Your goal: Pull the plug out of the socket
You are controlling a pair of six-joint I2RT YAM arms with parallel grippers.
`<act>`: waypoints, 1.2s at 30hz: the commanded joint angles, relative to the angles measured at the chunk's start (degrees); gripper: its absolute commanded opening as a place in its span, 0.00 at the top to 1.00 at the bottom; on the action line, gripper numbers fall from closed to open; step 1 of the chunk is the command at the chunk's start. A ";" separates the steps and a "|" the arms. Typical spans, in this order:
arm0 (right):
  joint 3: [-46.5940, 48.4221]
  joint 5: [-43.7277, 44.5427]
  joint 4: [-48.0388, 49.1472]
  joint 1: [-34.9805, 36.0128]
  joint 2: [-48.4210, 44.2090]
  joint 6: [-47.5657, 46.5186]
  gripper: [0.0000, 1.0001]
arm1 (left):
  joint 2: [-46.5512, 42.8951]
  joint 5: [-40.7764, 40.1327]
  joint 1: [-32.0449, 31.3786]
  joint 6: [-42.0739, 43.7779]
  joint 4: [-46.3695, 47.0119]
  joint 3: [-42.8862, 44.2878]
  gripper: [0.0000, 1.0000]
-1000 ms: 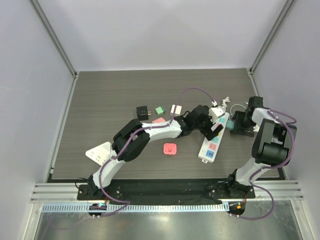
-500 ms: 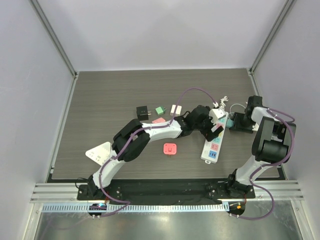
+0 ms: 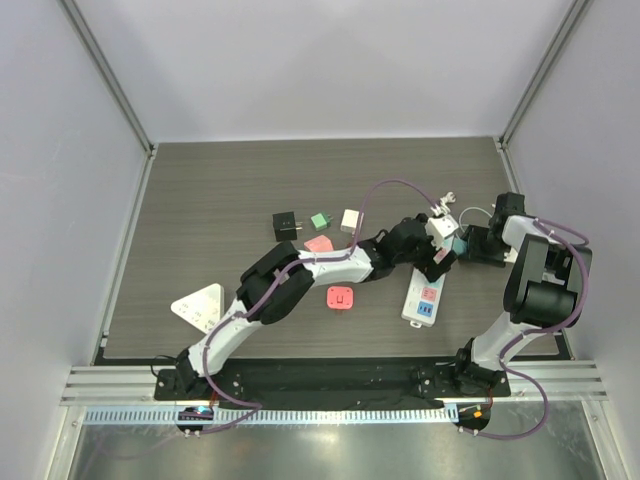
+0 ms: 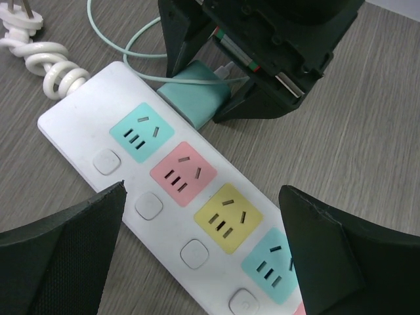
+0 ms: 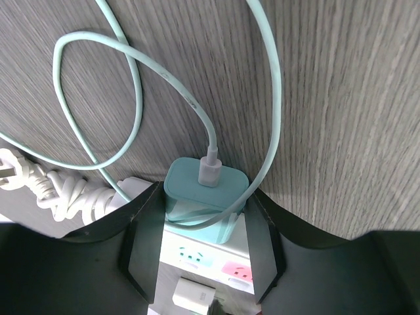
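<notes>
1. Top view: my left gripper hangs over the far end of the white power strip with coloured sockets. At 3 o'clock of it, my right gripper meets the teal block-shaped plug.
2. Loose pieces lie at 9 o'clock of the strip: a black cube adapter, a small green plug, a cream block, a pink piece and a coral square pad. The white triangular card at 8 o'clock carries dark print too small to read.
3. Open wood of the dark grey table stretches from the strip toward 12 o'clock. The table's right edge lies close at 3 o'clock of my right gripper.
4. Left wrist view: my left fingers stand wide apart, holding nothing, with the strip between them. The teal, pink, yellow and teal sockets all show open holes. The plug sits against the strip's long edge at 12 o'clock. A coiled white cord lies at 10 o'clock.
5. Right wrist view: my right fingers clamp the plug's two sides. Its prongs are hidden. The thin mint cable loops over wood toward 12 o'clock.
</notes>
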 commanded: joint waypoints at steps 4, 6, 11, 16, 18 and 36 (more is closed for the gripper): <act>-0.88 0.50 0.09 0.31 -2.16 -0.31 0.79 | 0.60 -5.18 -1.30 -4.11 9.94 -1.20 0.00; -0.97 0.68 0.01 0.31 -2.16 -0.66 0.80 | 0.77 -5.54 -1.48 -5.07 10.91 -1.82 0.00; -1.58 1.82 -0.08 0.31 -2.42 -1.81 0.81 | 1.12 -5.36 -1.83 -8.41 10.65 -2.79 0.00; -1.32 4.20 0.27 0.31 -1.29 -5.06 0.89 | 1.04 -5.89 -2.97 -8.95 9.68 -4.36 0.00; -1.15 3.32 0.44 0.31 -0.32 -5.93 0.92 | 0.69 -8.87 -3.32 -7.63 9.86 -5.16 0.00; -0.09 4.02 0.36 0.31 -2.77 -7.70 0.94 | 4.55 -21.43 -4.64 -3.76 -2.52 -2.70 0.05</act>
